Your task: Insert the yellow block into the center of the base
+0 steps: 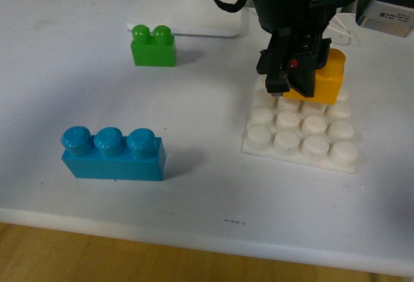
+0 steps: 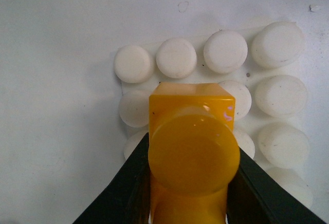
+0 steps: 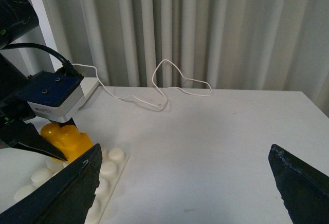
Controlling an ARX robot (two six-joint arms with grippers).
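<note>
My left gripper [image 1: 294, 81] is shut on the yellow block [image 1: 328, 77], holding it over the far rows of the white studded base [image 1: 301, 141]. In the left wrist view the yellow block [image 2: 193, 152] fills the space between the black fingers [image 2: 126, 183], with the base [image 2: 280, 93] under it. Whether the block touches the studs cannot be told. My right gripper [image 3: 185, 183] stands open with nothing between its fingers, beside the base [image 3: 110, 170]; the yellow block [image 3: 67, 139] shows at that view's edge.
A green two-stud brick [image 1: 153, 46] stands at the back left. A blue three-stud brick [image 1: 113, 154] lies at the front left. A white lamp foot [image 1: 194, 13] sits behind the green brick. A thin white cable [image 3: 169, 82] lies on the table near the curtain.
</note>
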